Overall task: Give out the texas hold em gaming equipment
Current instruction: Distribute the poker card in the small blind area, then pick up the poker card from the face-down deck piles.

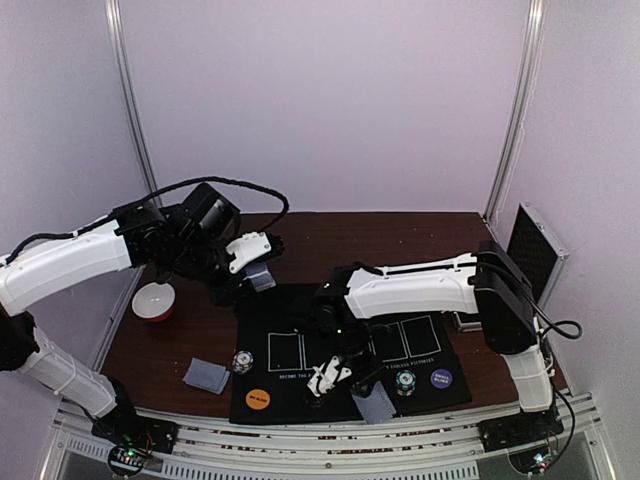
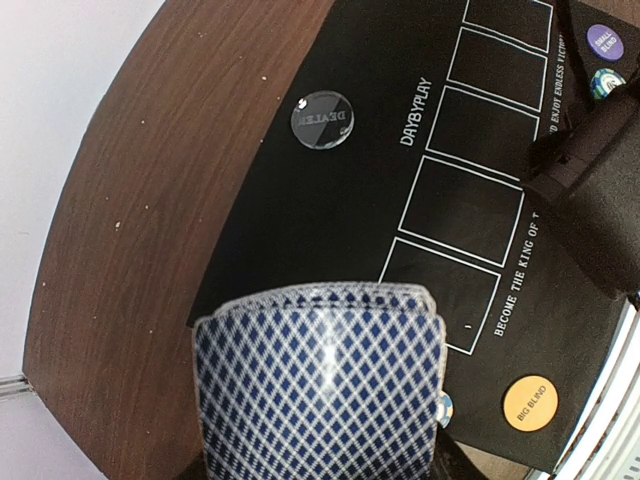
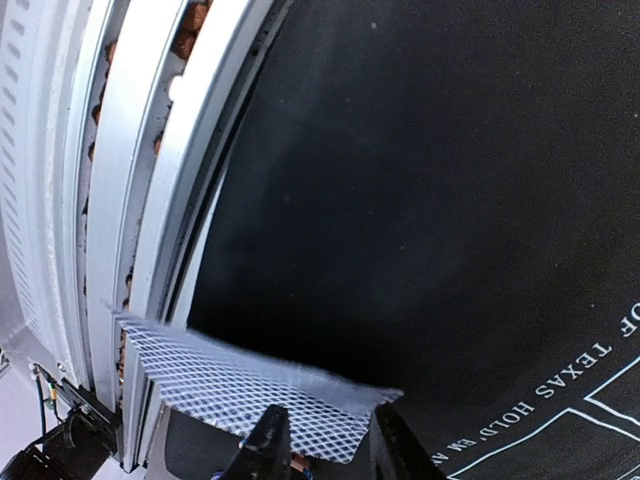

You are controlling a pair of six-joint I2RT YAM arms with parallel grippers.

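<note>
Left claw [image 1: 256, 268] clamps blue-diamond-backed playing cards [image 2: 320, 390], its fingers hidden beneath them. Right claw [image 3: 328, 428] stands slightly parted, with a blurred grey cross-hatched card [image 3: 230, 375] just ahead.

The left arm [image 1: 70, 262] and right arm [image 1: 410, 290] have white shells and black joints. A black cable [image 1: 215, 182] arcs at the left arm's 12 o'clock.

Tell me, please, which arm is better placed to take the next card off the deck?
The right, probably. The right hand is open and holds nothing, by a card lying on the mat's near edge, while the left hand is shut on the deck and can only offer it.
</note>
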